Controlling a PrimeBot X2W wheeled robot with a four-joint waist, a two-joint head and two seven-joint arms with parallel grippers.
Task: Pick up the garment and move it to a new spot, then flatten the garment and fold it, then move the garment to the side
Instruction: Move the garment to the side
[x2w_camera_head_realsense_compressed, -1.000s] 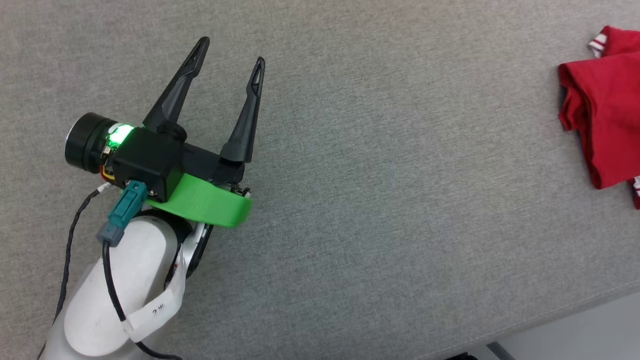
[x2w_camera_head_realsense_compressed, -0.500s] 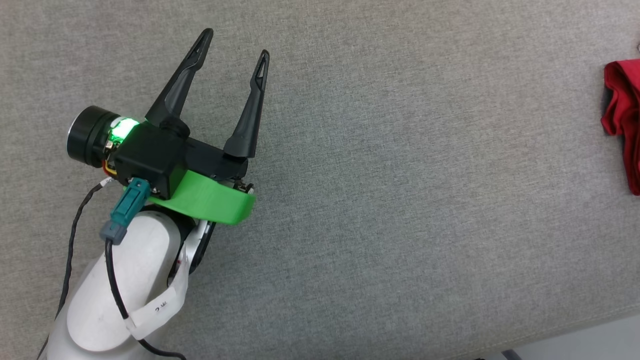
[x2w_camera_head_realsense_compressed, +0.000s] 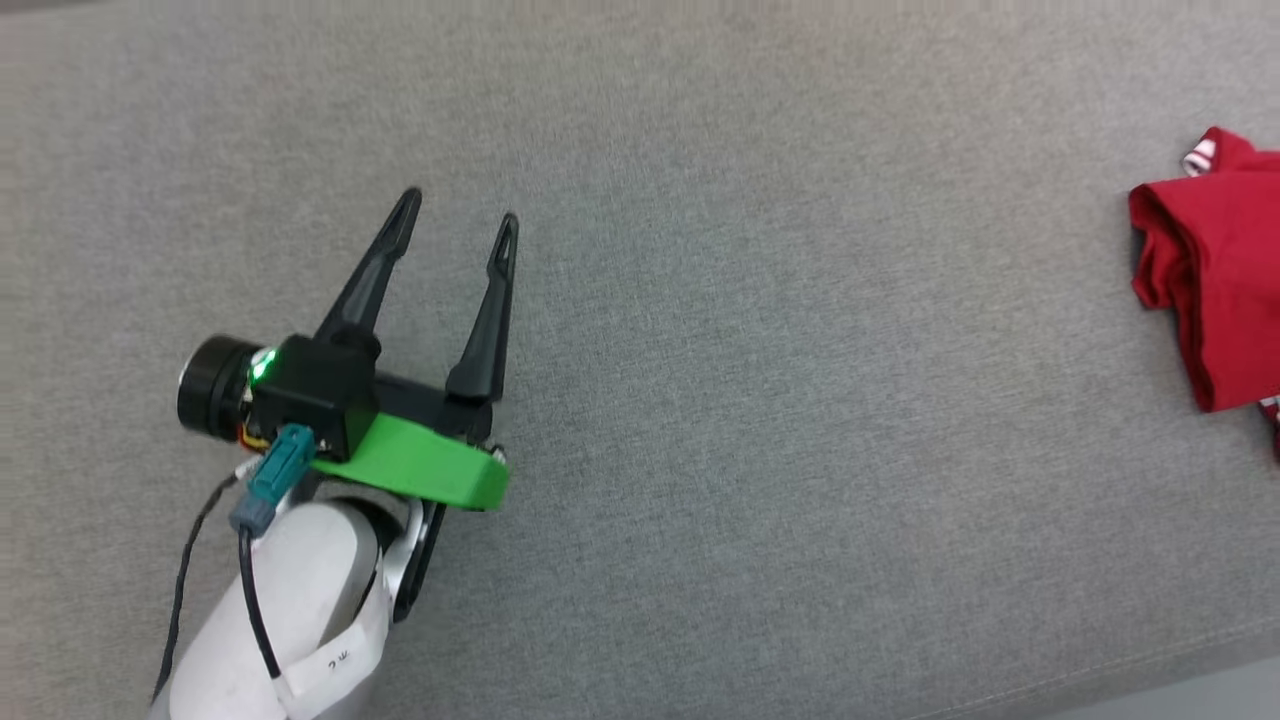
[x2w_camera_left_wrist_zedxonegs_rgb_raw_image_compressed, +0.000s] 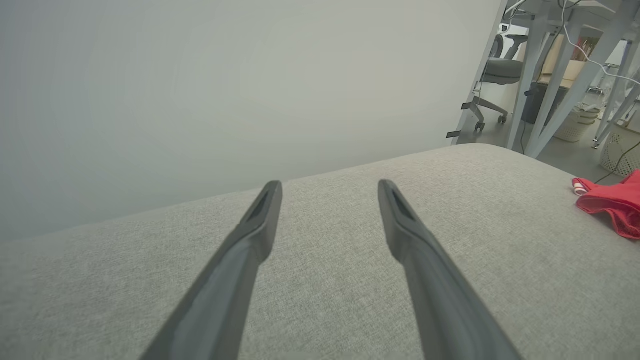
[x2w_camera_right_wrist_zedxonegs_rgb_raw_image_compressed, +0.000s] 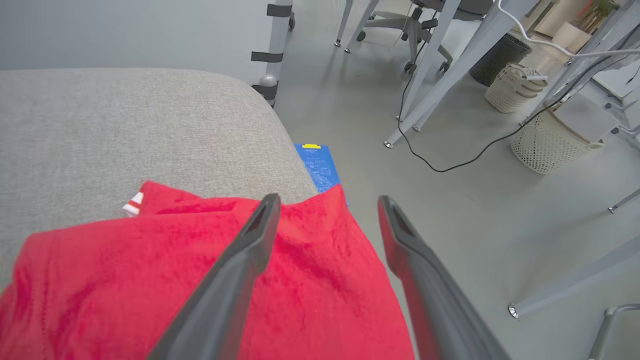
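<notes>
Over the left half of the cushion (x2w_camera_head_realsense_compressed: 800, 400) hangs the left gripper (x2w_camera_head_realsense_compressed: 460, 208), fingers spread wide with nothing between them, pointing away from the robot and a little right. Bare grey fabric lies between it and the garment (x2w_camera_head_realsense_compressed: 1215, 290), which sits well apart at the cushion's right end as a folded red bundle with a striped cuff poking out at its far corner. Its visible part runs away from the robot, though the head view cuts it off. From the right wrist, the right gripper (x2w_camera_right_wrist_zedxonegs_rgb_raw_image_compressed: 328, 201) stands well above the garment's right portion, fingers parted and gripping nothing; the cloth there seems to reach past the cushion's edge.

So the garment lies far right of the left gripper and directly under the right one. Any further nudge would fall to the right arm.

Against the earlier head pictures the whole picture has shifted, so the camera moved. The bundle's shape looks unchanged, and the left jaws are equally wide.
</notes>
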